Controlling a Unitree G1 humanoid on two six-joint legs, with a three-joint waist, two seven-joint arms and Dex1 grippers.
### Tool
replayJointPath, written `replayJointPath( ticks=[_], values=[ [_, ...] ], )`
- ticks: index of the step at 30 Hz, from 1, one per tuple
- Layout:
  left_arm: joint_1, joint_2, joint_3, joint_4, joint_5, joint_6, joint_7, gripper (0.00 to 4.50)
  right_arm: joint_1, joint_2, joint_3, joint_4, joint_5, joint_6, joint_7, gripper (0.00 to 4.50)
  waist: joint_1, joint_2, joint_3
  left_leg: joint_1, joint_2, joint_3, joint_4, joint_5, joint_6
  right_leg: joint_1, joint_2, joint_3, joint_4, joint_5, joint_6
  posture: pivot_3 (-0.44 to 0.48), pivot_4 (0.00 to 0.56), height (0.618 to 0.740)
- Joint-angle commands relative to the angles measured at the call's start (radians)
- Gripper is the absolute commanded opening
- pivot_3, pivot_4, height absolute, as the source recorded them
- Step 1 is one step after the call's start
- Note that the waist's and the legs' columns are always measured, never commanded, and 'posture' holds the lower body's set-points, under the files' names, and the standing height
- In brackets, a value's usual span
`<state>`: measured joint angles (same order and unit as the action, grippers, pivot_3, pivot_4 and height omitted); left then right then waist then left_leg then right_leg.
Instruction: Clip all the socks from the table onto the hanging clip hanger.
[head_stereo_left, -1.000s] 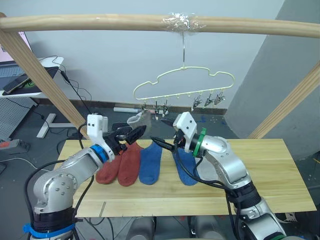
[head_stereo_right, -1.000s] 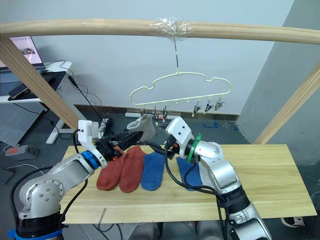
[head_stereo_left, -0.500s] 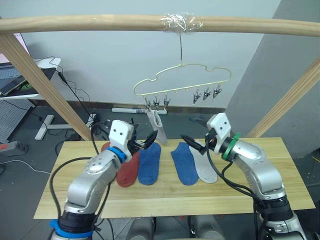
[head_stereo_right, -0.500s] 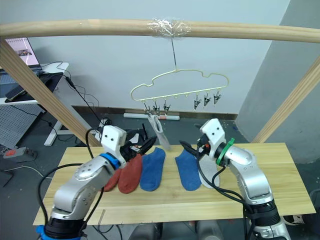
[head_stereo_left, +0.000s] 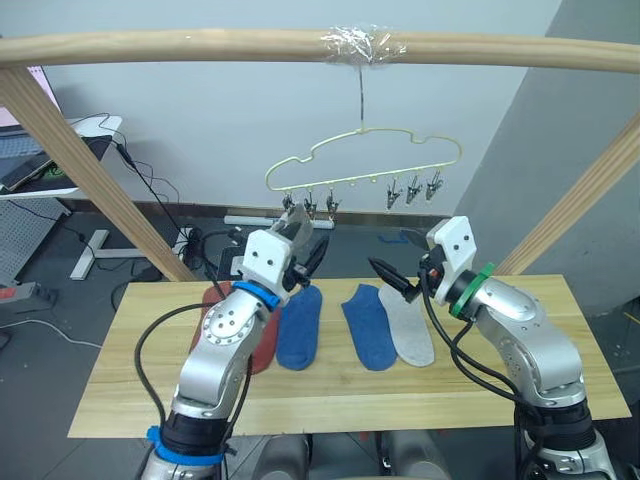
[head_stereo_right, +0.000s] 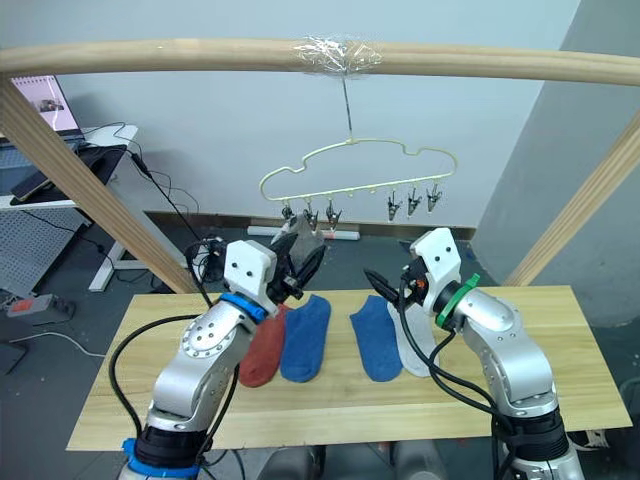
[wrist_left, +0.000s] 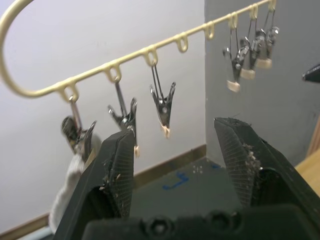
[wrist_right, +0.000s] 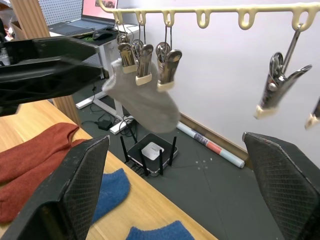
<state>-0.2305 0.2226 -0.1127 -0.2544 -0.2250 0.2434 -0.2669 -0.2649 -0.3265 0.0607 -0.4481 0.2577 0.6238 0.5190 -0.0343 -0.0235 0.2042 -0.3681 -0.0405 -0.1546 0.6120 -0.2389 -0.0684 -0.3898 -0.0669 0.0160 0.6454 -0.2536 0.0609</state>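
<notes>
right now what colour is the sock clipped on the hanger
Light grey sock, hanging from a clip on the clip hanger; clearest in the right wrist view.

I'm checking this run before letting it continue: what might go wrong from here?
The left gripper is open and raised close beside the clip hanger; a bump might swing it and shake the grey sock loose. The hanger hangs from one thin hook, so it may sway during clipping. The socks on the table lie side by side, so a grasp could drag a neighbour.
</notes>
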Motion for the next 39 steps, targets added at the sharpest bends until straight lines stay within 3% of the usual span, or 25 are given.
replayJointPath(
  ticks=[1, 14, 37, 39],
  values=[
    [-0.034, -0.029, 0.011, 0.076, 0.038, -0.068, 0.014, 2.78, -0.022, 0.003, -0.009, -0.062, 0.03, -0.001, -0.011, 4.5, 0.0, 0.0, 0.0, 0.0, 0.0, 0.0, 0.0, 0.0, 0.0, 0.0, 0.0, 0.0, 0.0, 0.0, 0.0, -0.108, 0.159, 0.74],
    [-0.154, -0.137, 0.056, 0.319, 0.08, -0.195, 0.06, 2.78, -0.062, -0.023, -0.01, -0.077, 0.055, 0.017, -0.021, 4.5, -0.017, 0.0, 0.0, 0.0, 0.0, 0.0, 0.001, 0.0, 0.0, 0.0, 0.0, 0.0, 0.0, 0.0, 0.0, -0.131, 0.144, 0.74],
    [-0.221, -0.157, 0.105, 0.409, 0.109, -0.271, 0.1, 2.78, -0.09, -0.022, -0.008, -0.08, 0.085, -0.005, -0.006, 4.5, -0.023, 0.0, 0.0, 0.0, 0.0, 0.0, 0.002, 0.0, 0.0, 0.0, 0.0, 0.0, 0.001, 0.001, 0.001, -0.138, 0.139, 0.74],
    [-0.228, -0.158, 0.107, 0.423, 0.112, -0.281, 0.103, 2.44, -0.091, -0.025, -0.009, -0.08, 0.088, -0.007, -0.009, 4.5, -0.023, 0.0, 0.0, 0.0, 0.0, 0.0, 0.002, 0.0, 0.0, 0.0, 0.0, 0.0, 0.001, 0.001, 0.001, -0.144, 0.14, 0.74]
  ],
)
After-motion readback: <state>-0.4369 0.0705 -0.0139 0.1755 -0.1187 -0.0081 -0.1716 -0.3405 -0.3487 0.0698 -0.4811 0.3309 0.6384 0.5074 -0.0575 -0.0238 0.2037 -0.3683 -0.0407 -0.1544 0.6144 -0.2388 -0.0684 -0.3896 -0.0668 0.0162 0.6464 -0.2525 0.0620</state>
